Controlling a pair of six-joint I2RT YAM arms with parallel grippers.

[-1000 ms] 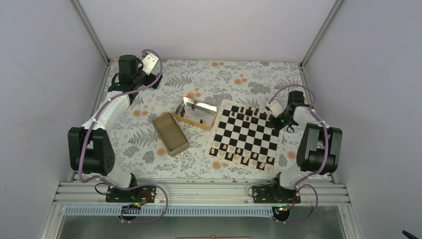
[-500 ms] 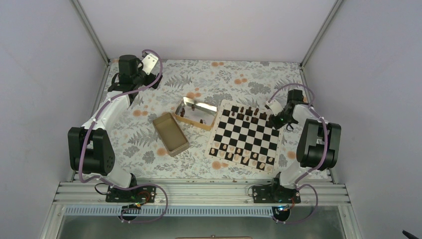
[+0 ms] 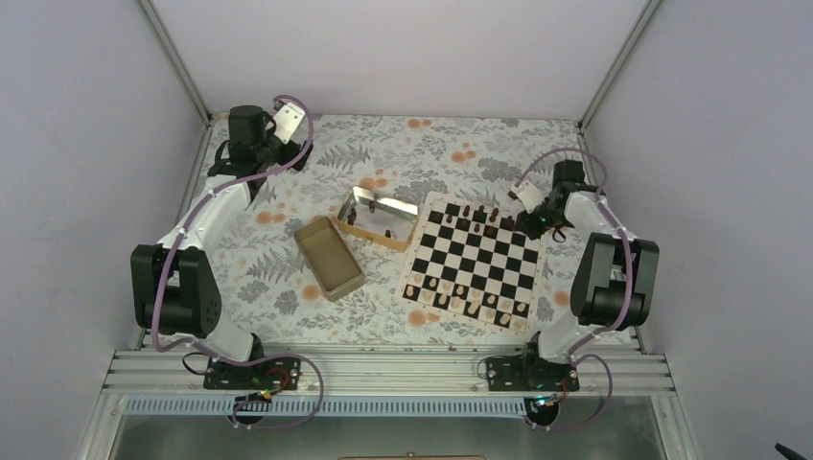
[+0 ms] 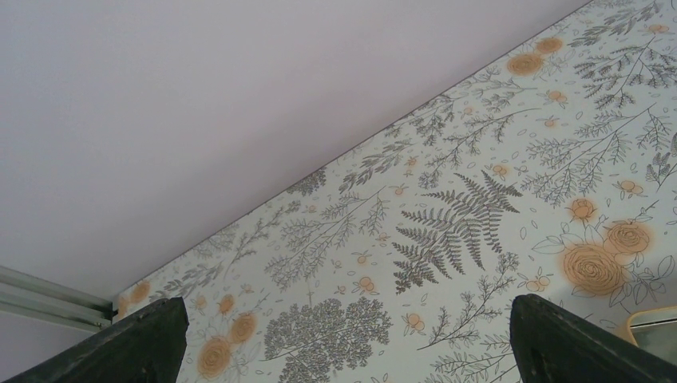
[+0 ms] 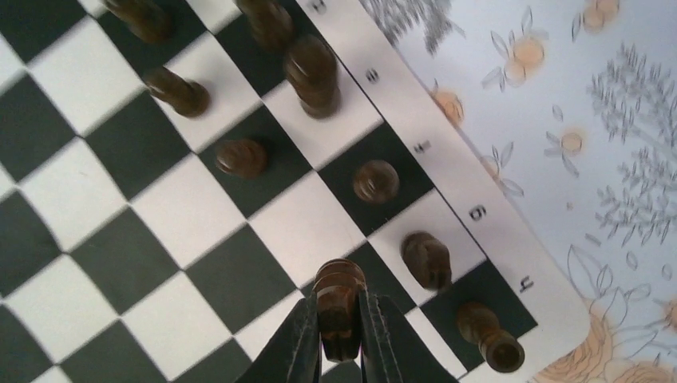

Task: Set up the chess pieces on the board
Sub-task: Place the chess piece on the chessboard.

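Wrist view: the right hand (image 5: 339, 323) pinches a dark piece (image 5: 338, 289) at bottom centre of the frame, low over the board (image 5: 449, 177). In the overhead view this is the board's upper right corner. Neighbours (image 5: 427, 259) stand just beside it. Spreading fingers or a tilted hand would likely topple them, or leave the piece straddling two squares. The left hand (image 4: 343, 351) is spread wide over the floral surface (image 4: 479, 199). The border letters (image 5: 477, 213) look like e, f, g, h.
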